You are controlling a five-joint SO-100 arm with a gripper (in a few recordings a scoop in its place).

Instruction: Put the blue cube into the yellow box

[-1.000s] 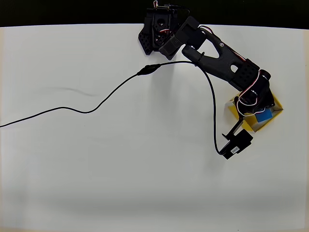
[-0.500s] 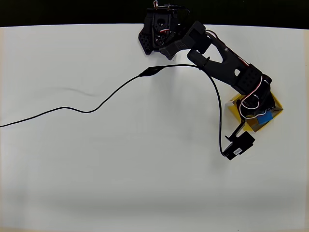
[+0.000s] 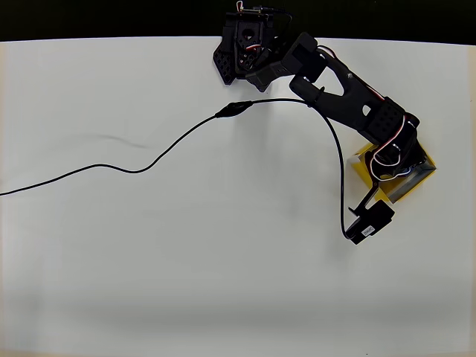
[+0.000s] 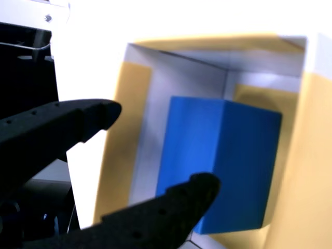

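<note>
Blue cube [image 4: 220, 163] sitting inside the yellow box [image 4: 298, 171], claw [image 4: 158, 150] spread open over it.

In the wrist view the cube is resting in the box between the pale walls, lying just past the two black fingers [image 4: 78, 122], which are standing apart with a clear gap and not gripping anything. In the overhead view the black arm [image 3: 346, 100] is reaching toward the right side of the white table [image 3: 186, 260], covering most of the box [image 3: 428, 163]; a black cable [image 3: 149, 163] is trailing off to the left.
</note>
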